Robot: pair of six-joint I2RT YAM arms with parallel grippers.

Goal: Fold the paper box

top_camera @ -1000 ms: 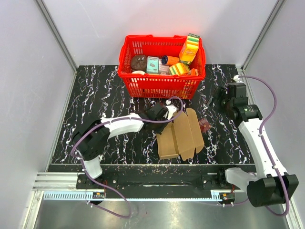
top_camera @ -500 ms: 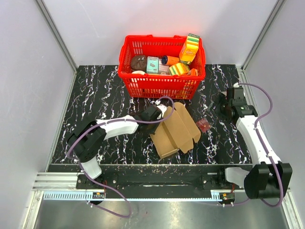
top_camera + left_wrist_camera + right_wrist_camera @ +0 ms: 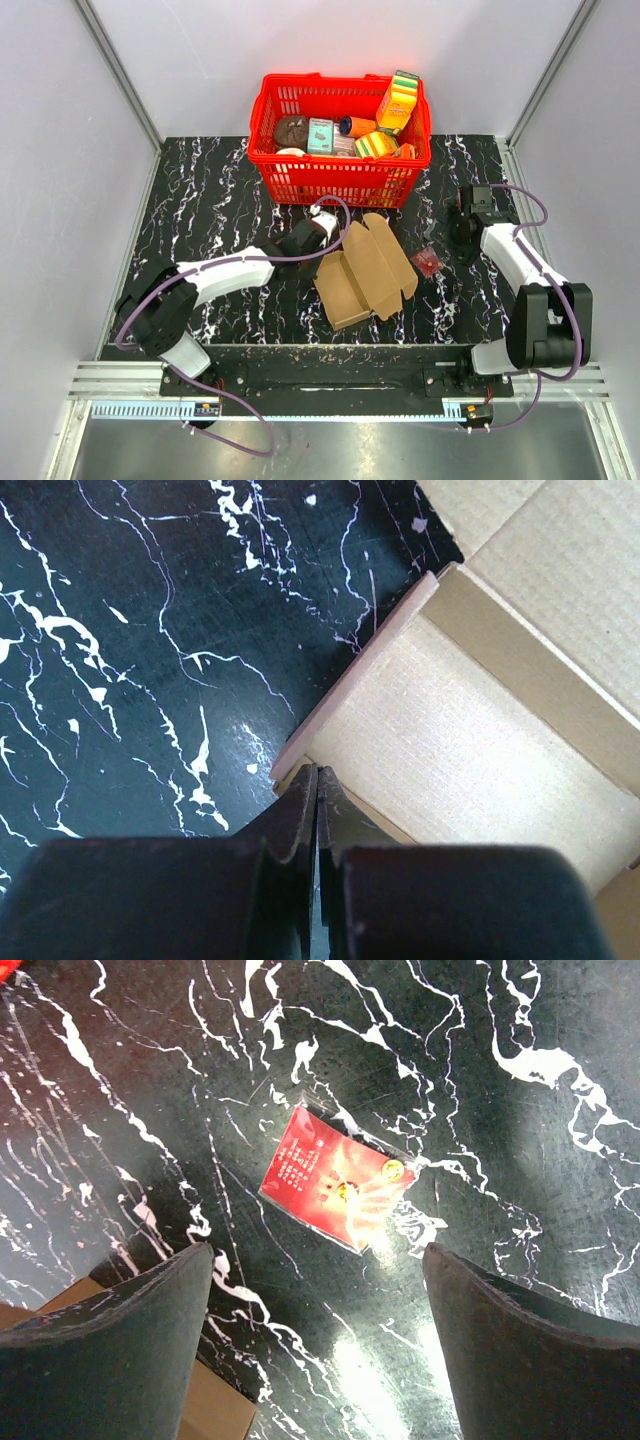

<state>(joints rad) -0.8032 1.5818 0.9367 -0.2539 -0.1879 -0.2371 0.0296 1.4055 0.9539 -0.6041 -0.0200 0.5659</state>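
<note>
My left end effector (image 3: 317, 780) is clenched on a corner wall of the paper box (image 3: 480, 710). It's plain brown corrugated card, lying open just ahead on the worktop (image 3: 120, 630). My right end effector (image 3: 318, 1250) hangs released over a red packet (image 3: 335, 1182), its print too small to read.

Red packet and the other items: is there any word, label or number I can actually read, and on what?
Red packet: pale print and yellow marks, too blurred to read.
Boxes in the basket: printed, too small to read.
Paper box: plain, no text.
Nothing is legible.
</note>
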